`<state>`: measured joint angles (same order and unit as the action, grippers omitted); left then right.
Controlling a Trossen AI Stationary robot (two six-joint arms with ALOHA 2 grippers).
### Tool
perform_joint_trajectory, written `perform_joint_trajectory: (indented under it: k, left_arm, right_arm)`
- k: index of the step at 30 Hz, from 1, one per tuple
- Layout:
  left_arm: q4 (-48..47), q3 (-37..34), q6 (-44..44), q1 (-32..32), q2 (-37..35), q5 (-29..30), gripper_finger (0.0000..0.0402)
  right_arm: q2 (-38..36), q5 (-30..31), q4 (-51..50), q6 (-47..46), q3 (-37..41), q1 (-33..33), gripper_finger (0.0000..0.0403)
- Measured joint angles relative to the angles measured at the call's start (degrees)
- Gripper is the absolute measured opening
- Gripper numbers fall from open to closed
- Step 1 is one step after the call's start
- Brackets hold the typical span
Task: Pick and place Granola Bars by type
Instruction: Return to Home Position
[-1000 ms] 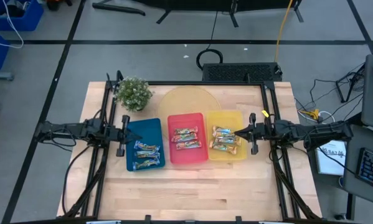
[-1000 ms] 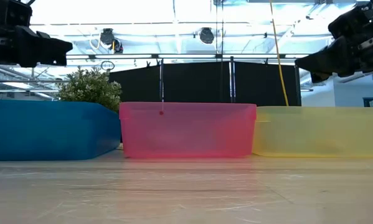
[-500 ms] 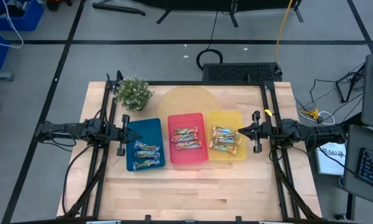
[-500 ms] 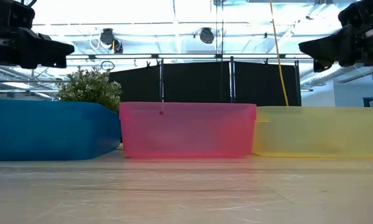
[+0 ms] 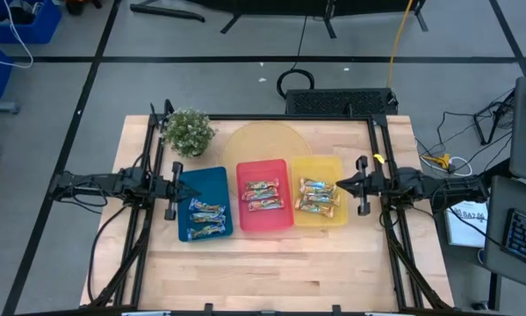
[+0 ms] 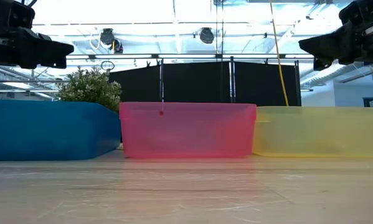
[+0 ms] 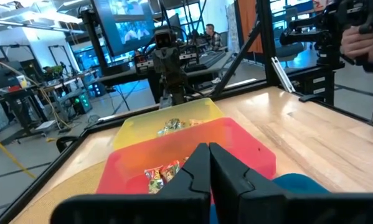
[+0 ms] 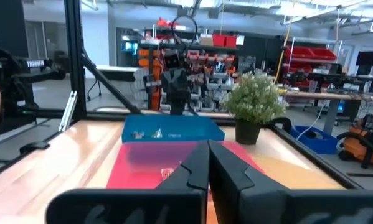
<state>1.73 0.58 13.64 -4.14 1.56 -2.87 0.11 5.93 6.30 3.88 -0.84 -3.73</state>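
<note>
Blue-silver granola bars [image 5: 206,219] lie in the blue tray [image 5: 220,183]. Red-green ones [image 5: 264,195] lie in the red tray [image 5: 254,223]. Orange-gold ones [image 5: 317,197] lie in the yellow tray [image 5: 329,165]. My left gripper [image 5: 185,186] is shut and empty, raised over the blue tray's left rim [image 6: 46,132]. My right gripper [image 5: 336,185] is shut and empty, raised over the yellow tray's right rim [image 6: 320,130]. The left wrist view shows shut fingers [image 7: 209,149] with the red tray [image 7: 236,140] and yellow tray [image 7: 174,121] beyond. The right wrist view shows shut fingers [image 8: 208,146] facing the blue tray [image 8: 172,133].
A potted plant [image 5: 188,132] stands at the table's far left. A round pale mat [image 5: 264,144] lies behind the trays. Metal frame rails [image 5: 150,158] run along both sides. Bare wood [image 5: 271,268] stretches across the near half of the table.
My right gripper has drawn back a little toward the table's right edge and risen slightly, staying shut and empty. The bars and trays have kept still.
</note>
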Motion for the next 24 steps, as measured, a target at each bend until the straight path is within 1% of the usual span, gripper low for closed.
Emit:
perform_joint_trajectory:
  k: [4, 8, 12, 19, 24]
  left_arm:
    - [0.5, 0.0, -0.7, 0.0, 0.0, 0.0, 0.0010]
    - [0.3, 0.0, -2.1, 0.0, 0.0, 1.3, 0.0006]
    - [0.1, 0.0, -3.7, 0.0, 0.0, 1.4, 0.0006]
    - [0.1, 0.0, -3.6, 0.0, 0.0, 1.4, 0.0038]
    - [0.1, 0.0, -3.6, 0.0, 0.0, 1.4, 0.0053]
  right_arm:
    - [0.0, 0.0, 2.2, 0.2, 0.0, 0.0, 0.0000]
    - [0.0, 0.0, 2.3, -0.2, 0.0, 0.0, 0.0000]
    - [0.0, 0.0, 2.0, -0.2, 0.0, 0.0, 0.0000]
    - [0.0, 0.0, 2.1, -0.2, 0.0, 0.0, 0.0000]
    - [0.0, 0.0, 2.1, -0.2, 0.0, 0.0, 0.0000]
